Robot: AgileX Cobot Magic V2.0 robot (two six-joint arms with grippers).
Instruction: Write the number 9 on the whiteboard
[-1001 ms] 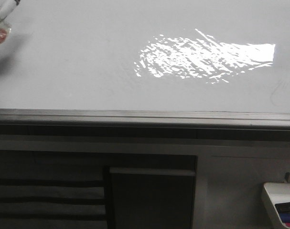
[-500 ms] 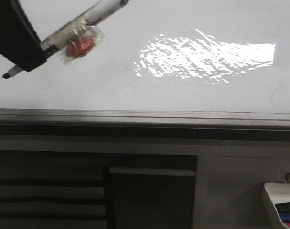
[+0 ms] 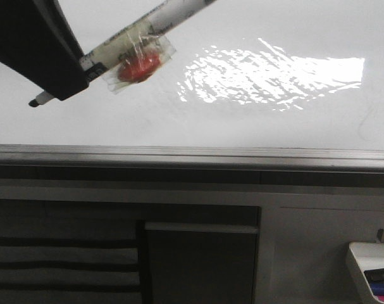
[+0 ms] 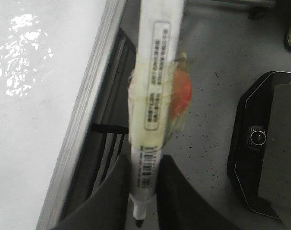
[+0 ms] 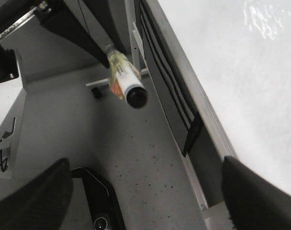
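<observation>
My left gripper is at the upper left of the front view, shut on a white marker that has clear tape and a red blob wrapped round its barrel. The marker's black tip pokes out below the fingers, well out in front of the whiteboard. In the left wrist view the marker sits clamped between the two dark fingers. My right gripper is open and empty, away from the board, and sees the marker end-on. No number 9 shows on the board.
A bright glare patch lies on the board's upper right, with faint grey smudges near the right edge. The grey edge rail runs along the bottom. A small white marker tray sits at the lower right.
My left gripper has come into the front view from the upper left corner, carrying the marker rightward and a little down over the board.
</observation>
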